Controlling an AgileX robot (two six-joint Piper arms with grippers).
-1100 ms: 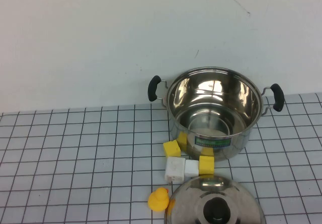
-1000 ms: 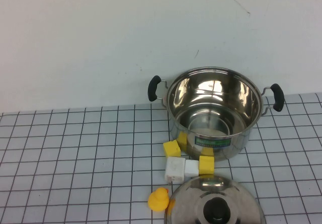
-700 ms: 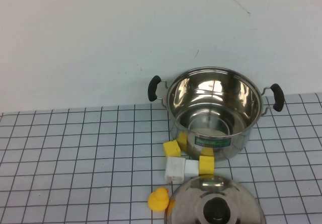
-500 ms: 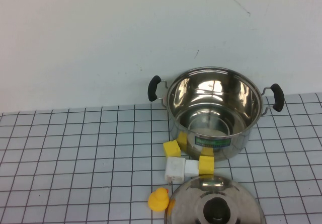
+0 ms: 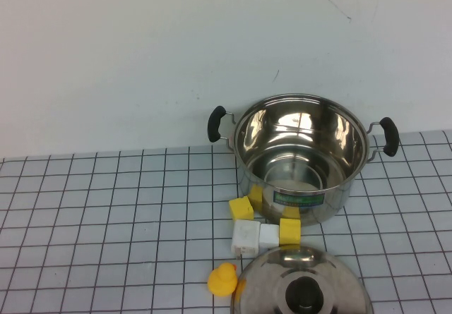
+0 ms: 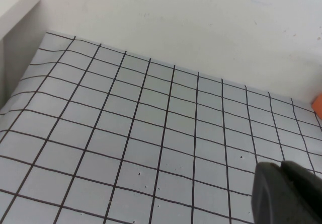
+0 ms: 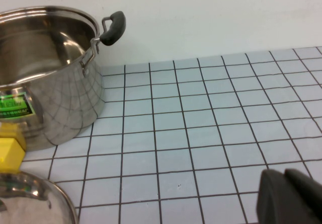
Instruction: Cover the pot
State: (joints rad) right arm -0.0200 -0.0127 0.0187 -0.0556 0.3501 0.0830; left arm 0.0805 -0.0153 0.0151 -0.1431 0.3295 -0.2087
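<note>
Standing uncovered on the gridded table (image 5: 106,208), the pot (image 5: 302,160) has its lid (image 5: 302,286) lying just in front, with yellow and white blocks (image 5: 256,235) and a duck (image 5: 223,280) between and beside them. Both grippers, left (image 6: 288,194) and right (image 7: 292,198), show clenched fingers, away from the pot.

One pot (image 5: 301,157), one lid (image 5: 304,284), two yellow blocks (image 5: 241,207), two white blocks (image 5: 246,236), one yellow duck (image 5: 222,279).
</note>
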